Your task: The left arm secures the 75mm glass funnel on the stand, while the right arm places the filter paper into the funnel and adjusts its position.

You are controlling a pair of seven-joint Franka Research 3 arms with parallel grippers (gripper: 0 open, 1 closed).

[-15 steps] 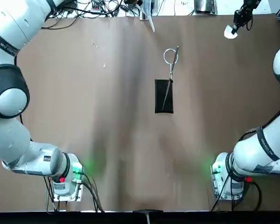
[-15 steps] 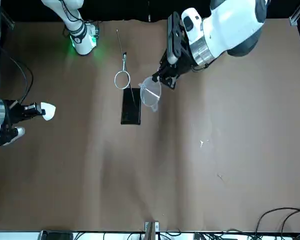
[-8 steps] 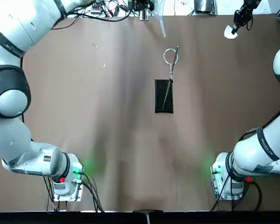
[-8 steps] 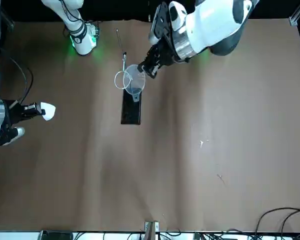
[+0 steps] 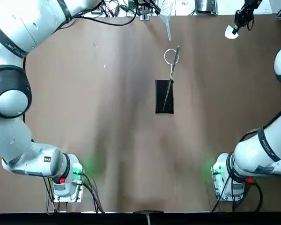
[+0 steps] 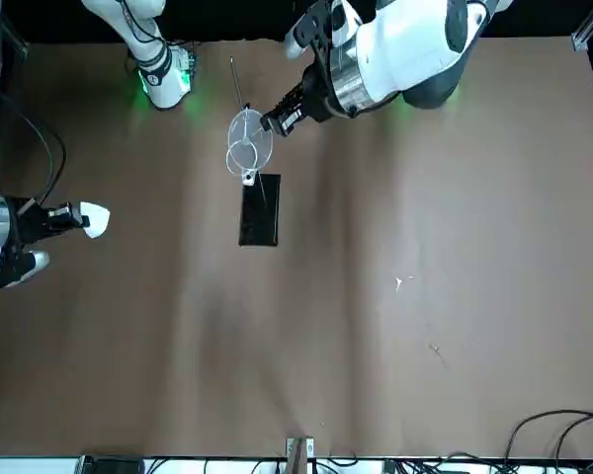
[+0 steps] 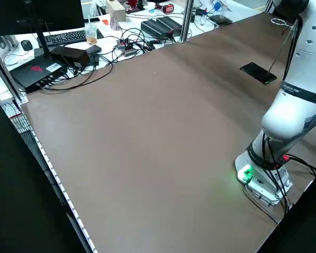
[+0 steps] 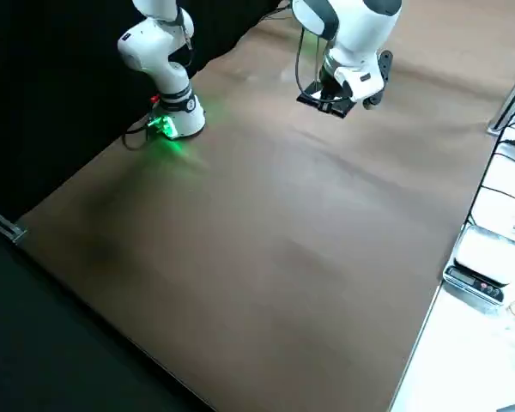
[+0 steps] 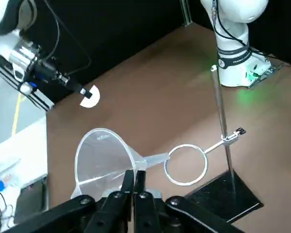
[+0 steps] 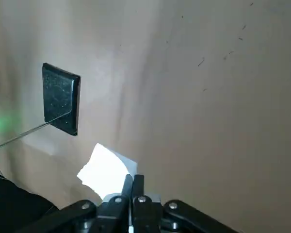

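Brown tabletop, black-based stand's wire ring as landmark. Left gripper pinching clear glass funnel beside it, tilted; could knock ring. Right gripper pinching white filter paper well apart.

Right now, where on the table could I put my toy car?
The big brown stretch between the stand and the two arm bases is bare. Around the stand's ring it is crowded: the left gripper holds the glass funnel there.

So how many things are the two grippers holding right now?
2. The left gripper holds the glass funnel by its rim, beside the stand's ring. The right gripper holds the white filter paper near the table's far right corner.
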